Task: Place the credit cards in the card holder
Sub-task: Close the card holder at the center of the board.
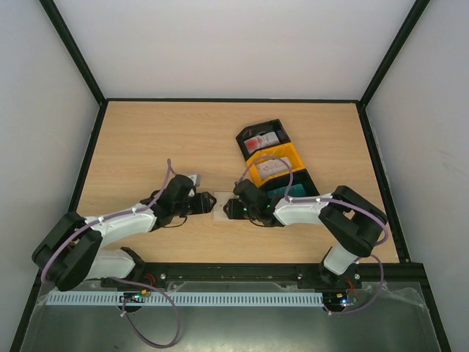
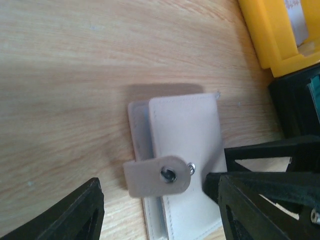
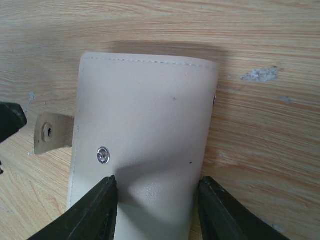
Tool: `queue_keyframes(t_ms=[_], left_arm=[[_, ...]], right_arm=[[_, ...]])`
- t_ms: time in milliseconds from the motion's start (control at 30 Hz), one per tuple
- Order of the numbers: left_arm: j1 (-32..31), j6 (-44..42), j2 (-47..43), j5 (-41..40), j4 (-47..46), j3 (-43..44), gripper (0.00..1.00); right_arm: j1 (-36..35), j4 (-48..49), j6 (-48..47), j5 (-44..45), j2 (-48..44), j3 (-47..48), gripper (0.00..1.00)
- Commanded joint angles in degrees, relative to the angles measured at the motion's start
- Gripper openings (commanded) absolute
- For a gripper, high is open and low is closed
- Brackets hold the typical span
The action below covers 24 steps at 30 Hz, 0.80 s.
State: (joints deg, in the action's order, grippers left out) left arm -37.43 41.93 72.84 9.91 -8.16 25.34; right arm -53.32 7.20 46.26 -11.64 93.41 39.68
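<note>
A pale wooden worktop walled in white lies under me. My left end effector stands open, its 2 fingers wide of the card holder's loose tan strap. My right end effector has its jaws apart over the holder's opposite end. They do not grip it. The holder lies flat and folded between my 2 wrists, unsnapped. Beyond my right wrist, 3 bins sit in a row holding the credit cards: white-red, beige, teal.
</note>
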Motion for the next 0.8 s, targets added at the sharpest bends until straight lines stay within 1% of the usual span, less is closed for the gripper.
queue_keyframes(t_ms=[0,100,167,200,333,400,533,567,767], left_arm=[[-1.9,-3.3,2.5,-4.3,7.2,5.8,0.66],[-4.9,-3.6,6.1,-10.9,14.6,11.1,0.68],[-7.4,-3.0,9.0,-16.6,20.0,15.0,0.66],[-8.5,-2.5,10.4,-19.0,22.4,16.8,0.64],[-11.1,-0.4,14.1,-24.5,28.2,21.3,0.47],[-11.7,0.3,15.2,-26.2,30.2,23.0,0.41],[-12.8,0.7,16.1,-27.9,33.5,25.3,0.32],[-13.1,0.7,16.0,-28.0,34.2,25.6,0.31],[-13.5,1.9,14.1,-28.5,35.1,24.8,0.17]], right_arm=[[-0.1,-1.5,-0.8,0.4,2.4,-0.2,0.43],[-0.1,-1.2,-0.5,0.4,2.6,-0.2,0.43],[-0.1,-0.5,-0.2,0.2,2.6,-0.5,0.43],[-0.1,-0.2,0.1,0.2,2.5,-0.9,0.43],[-0.1,1.5,1.4,0.0,2.2,-2.2,0.41],[-0.1,2.4,1.9,-0.2,2.2,-2.8,0.41],[-0.1,3.6,2.4,-0.6,1.9,-3.8,0.4],[-0.1,3.8,2.5,-0.7,1.8,-4.0,0.4],[-0.1,4.4,2.6,-0.8,1.4,-4.5,0.4]])
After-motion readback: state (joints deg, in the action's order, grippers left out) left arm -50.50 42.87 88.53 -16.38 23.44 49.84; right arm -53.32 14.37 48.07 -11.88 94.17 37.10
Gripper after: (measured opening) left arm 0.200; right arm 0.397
